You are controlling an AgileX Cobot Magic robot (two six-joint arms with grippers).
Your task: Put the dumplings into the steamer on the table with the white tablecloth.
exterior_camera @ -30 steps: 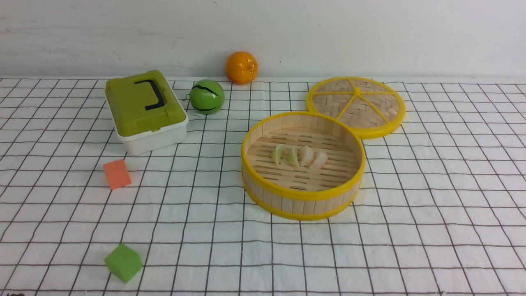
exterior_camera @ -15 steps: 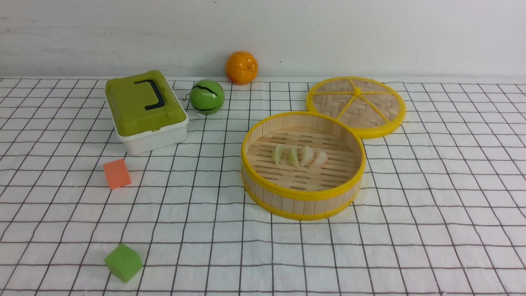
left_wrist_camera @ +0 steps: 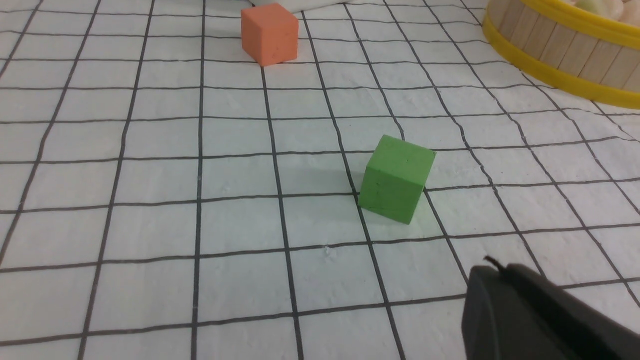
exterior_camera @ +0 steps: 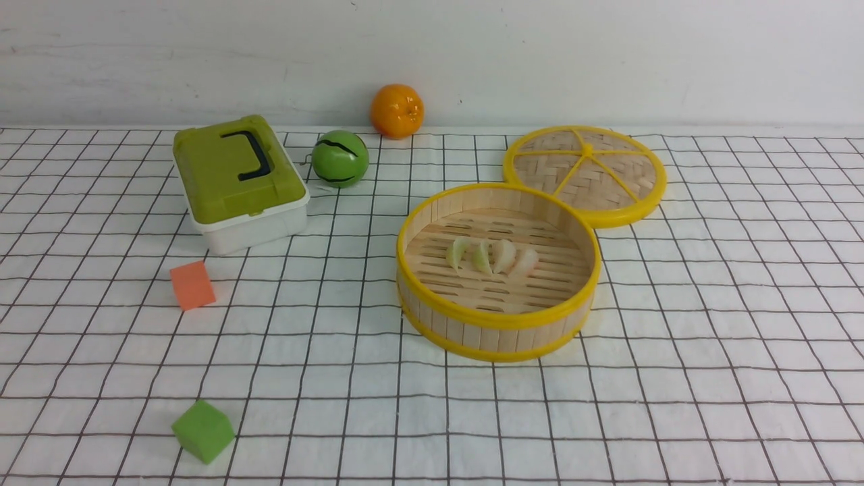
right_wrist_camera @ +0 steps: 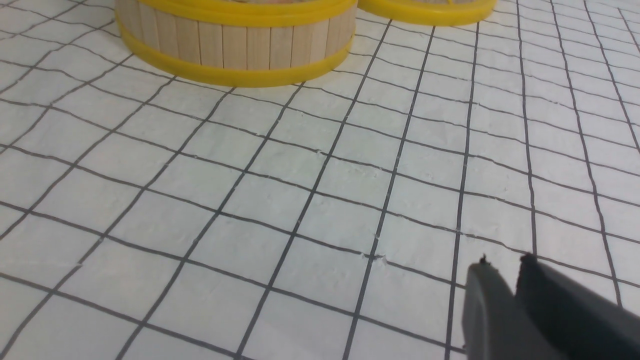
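While dumplings (exterior_camera: 491, 256) sit in steamer (exterior_camera: 497, 317) | left pincer (left_wrist_camera: 492, 280) clenched | right pincer (right_wrist_camera: 502, 280) slightly parted, empty

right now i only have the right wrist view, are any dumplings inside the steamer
Observer: yes, the front view shows four dumplings in a row on the floor of the steamer.
Operator: any still out on the cloth
Observer: none in sight; an orange cube and a green cube lie on the cloth, on the robot's left side.
Operator: left arm holding something
Observer: no, the left fingers are shut on nothing, near the green cube.
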